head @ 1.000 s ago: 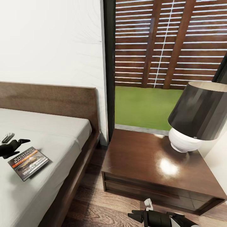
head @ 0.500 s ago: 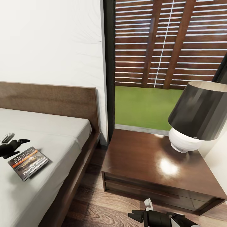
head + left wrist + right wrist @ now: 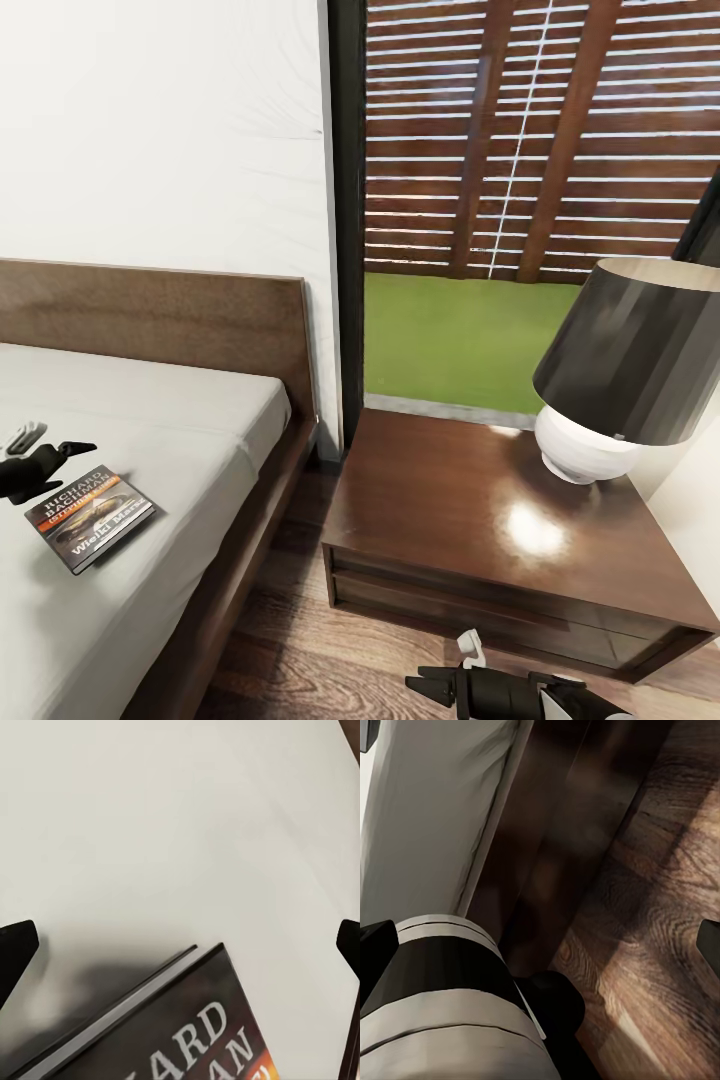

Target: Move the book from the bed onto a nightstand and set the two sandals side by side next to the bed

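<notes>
The book (image 3: 90, 520) lies flat on the light-grey mattress of the bed (image 3: 190, 420), near its side edge, with the dark cover and orange title band facing up. My left gripper (image 3: 62, 458) hovers just behind the book, open wide. In the left wrist view the book's corner (image 3: 187, 1027) sits between the spread fingertips (image 3: 15, 945). The nightstand (image 3: 470, 500) stands to the right of the bed. My right gripper (image 3: 425, 687) hangs low over the floor in front of the nightstand, open and empty. The sandals are out of view.
A lamp (image 3: 625, 365) with a dark shade and white base takes up the nightstand's back right corner. The dark headboard (image 3: 150, 320) meets a white wall, and a tall window (image 3: 520, 200) stands behind the nightstand. Wood-plank floor (image 3: 660, 915) runs beside the bed frame (image 3: 547, 847).
</notes>
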Available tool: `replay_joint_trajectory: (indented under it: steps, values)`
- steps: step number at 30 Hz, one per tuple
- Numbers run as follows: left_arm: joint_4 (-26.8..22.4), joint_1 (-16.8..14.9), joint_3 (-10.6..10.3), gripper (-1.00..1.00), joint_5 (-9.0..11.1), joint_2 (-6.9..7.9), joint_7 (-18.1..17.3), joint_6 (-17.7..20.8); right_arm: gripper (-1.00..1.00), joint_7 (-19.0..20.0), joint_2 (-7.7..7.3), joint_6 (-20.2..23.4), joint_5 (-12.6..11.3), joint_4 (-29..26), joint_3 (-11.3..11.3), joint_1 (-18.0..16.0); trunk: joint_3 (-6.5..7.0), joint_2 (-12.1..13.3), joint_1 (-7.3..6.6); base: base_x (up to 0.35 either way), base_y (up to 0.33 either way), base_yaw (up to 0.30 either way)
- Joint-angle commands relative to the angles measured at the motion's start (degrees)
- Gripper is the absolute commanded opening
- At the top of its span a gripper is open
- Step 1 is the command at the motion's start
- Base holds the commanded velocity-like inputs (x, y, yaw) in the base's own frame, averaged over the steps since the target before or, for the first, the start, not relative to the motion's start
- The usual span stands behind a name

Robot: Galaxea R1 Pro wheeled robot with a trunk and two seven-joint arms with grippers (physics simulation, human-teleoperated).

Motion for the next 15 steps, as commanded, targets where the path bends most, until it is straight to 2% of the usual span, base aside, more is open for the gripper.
replay_joint_trajectory:
  steps: [1, 15]
  values:
    - [0.0, 0.0, -0.3, 1.00, 0.6, 0.02, 0.0, 0.4, 1.00, 0.1, -0.02, 0.2, -0.5, 0.0, 0.5, 0.0, -0.05, 0.0, -0.01, 0.000, 0.000, 0.000]
    - [0.7, 0.0, -0.3, 1.00, 0.5, 0.02, 0.0, -0.6, 1.00, 0.1, -0.02, 0.2, -0.5, 0.0, 0.5, 0.0, -0.05, 0.0, -0.01, 0.000, 0.000, 0.000]
